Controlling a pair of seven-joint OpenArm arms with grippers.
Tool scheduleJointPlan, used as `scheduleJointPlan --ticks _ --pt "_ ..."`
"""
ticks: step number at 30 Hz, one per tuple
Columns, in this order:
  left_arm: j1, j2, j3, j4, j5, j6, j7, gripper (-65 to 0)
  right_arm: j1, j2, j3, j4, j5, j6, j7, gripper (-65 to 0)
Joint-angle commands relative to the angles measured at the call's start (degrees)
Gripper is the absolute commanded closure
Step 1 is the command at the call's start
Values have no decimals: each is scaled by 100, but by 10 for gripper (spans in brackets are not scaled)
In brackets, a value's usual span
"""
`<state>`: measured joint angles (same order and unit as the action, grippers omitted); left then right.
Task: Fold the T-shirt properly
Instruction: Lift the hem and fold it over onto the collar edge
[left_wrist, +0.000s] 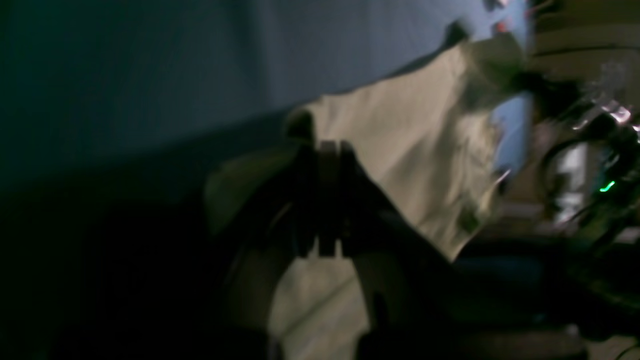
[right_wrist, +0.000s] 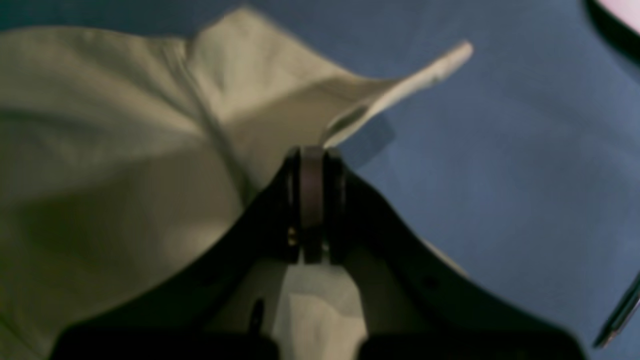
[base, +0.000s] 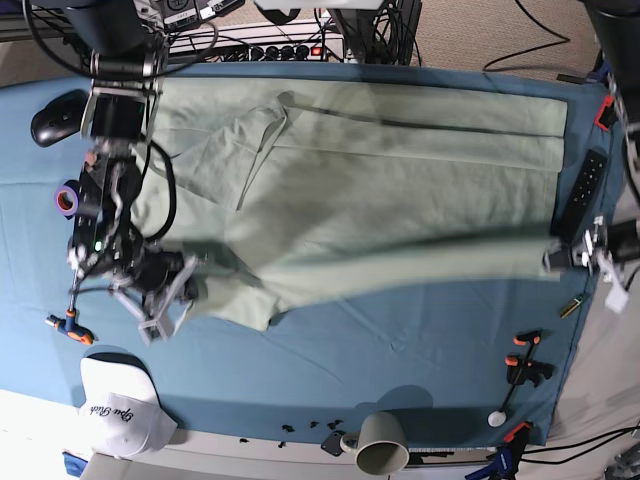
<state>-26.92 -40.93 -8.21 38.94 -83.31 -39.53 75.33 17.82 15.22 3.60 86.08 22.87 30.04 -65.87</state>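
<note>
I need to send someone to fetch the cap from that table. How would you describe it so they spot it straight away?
Start at the blue table cloth under the big green T-shirt. In the base view, go to its lower-left corner, below the small orange clamp. The cap lies there: the only white, domed thing, with dark script lettering.

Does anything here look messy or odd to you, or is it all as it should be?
The T-shirt is mid-fold and uneven: its near edge is lifted and blurred between the right claw and left claw, with one sleeve bunched. A mug stands upright at the blue cloth's front edge; nothing seems spilled.
</note>
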Motion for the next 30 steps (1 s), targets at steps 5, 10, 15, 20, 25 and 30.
scheduleJointPlan --ticks 5,10,15,20,25,30 --pt "525 -389 -33 1362 -169 -47 -79 0 -584 63 26 960 66 4 87 0" --pt "719 -415 -33 1746 -169 -47 -76 0 -1370 48 240 1672 70 4 94 0" --pt "911 -417 -33 1746 -169 -47 -68 0 -2140 52 970 2262 227 2 107 0" --pt "1064 -472 -33 1749 -169 -47 -15 0 -2693 52 1797 2518 595 4 105 0" --pt "1106 -564 -33 1749 -169 -47 31 0 -3182 48 2253 2658 870 7 -20 0" --pt "1106 -610 -33 1749 -169 -47 107 0 -3536 46 2304 2754 881 7 -44 0"
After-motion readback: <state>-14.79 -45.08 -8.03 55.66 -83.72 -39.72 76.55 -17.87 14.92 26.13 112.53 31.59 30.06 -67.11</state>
